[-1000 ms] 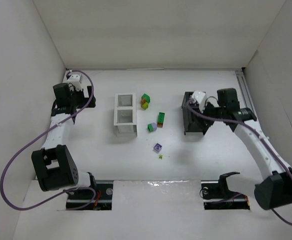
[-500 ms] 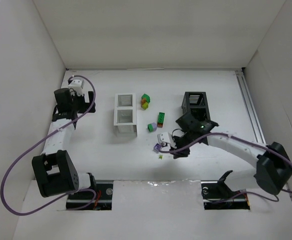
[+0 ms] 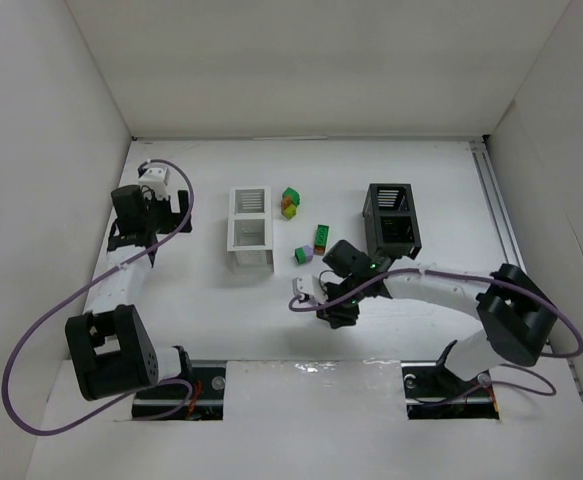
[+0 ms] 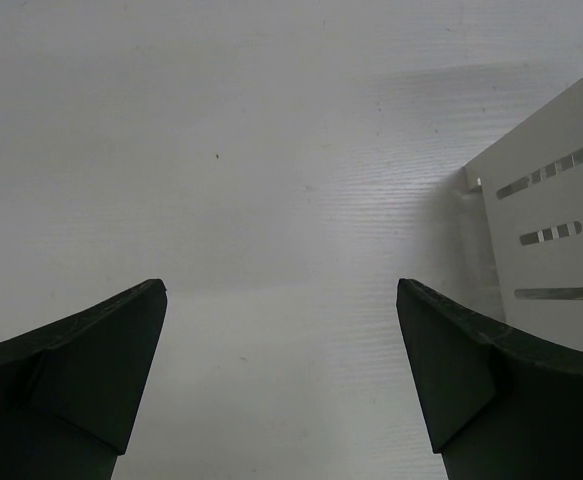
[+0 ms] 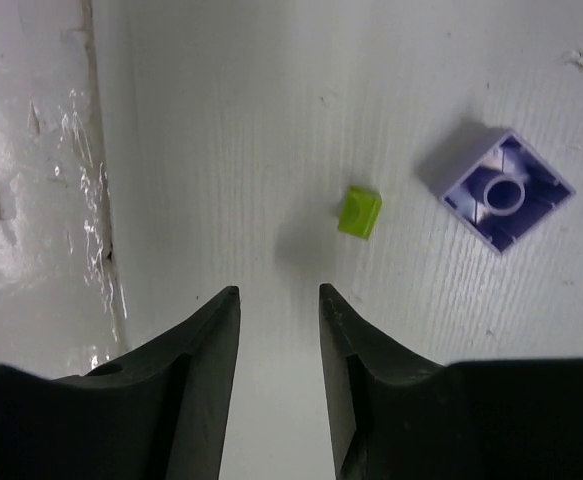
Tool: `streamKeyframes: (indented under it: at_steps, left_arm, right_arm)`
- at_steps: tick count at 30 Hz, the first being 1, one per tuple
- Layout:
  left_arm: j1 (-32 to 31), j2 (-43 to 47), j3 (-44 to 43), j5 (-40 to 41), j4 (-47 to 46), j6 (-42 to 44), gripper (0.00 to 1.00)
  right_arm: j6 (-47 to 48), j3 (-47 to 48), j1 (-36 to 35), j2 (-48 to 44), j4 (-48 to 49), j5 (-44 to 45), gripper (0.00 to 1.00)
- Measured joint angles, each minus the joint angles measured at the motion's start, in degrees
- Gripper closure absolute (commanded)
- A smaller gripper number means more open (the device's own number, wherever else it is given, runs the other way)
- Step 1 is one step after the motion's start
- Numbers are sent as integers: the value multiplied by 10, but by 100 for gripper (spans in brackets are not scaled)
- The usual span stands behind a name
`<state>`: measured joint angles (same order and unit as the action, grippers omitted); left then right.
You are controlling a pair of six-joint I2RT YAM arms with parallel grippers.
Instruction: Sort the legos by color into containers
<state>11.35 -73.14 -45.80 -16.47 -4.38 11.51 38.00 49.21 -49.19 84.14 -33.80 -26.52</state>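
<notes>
White tabletop holds a lavender brick lying hollow-side up.

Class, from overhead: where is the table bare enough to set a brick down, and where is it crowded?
Bare: between white box and left gripper; right of black box; behind both, up to the back wall. Crowded: between the boxes, with legos and right gripper.

2 white-and-black arms, purple cables

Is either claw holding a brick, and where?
Nothing is held. The right gripper shows bare table in its narrow gap; the yellow-green brick and purple brick lie loose ahead. The left gripper is open, empty.
</notes>
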Motion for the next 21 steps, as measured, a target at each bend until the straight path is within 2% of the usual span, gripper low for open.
streamKeyframes:
  at_steps: [4,10,21]
  left_arm:
    - [0,1,3,2,-2,2,1]
    - [0,0,3,6,-7,9,1]
    - [20,-10,3,3,-10,26,1]
  right_arm:
    - [-31,18,-25,50,26,21,55]
    - [-71,67,-26,117,44,49,55]
    - [-95,80,-26,129,53,67,51]
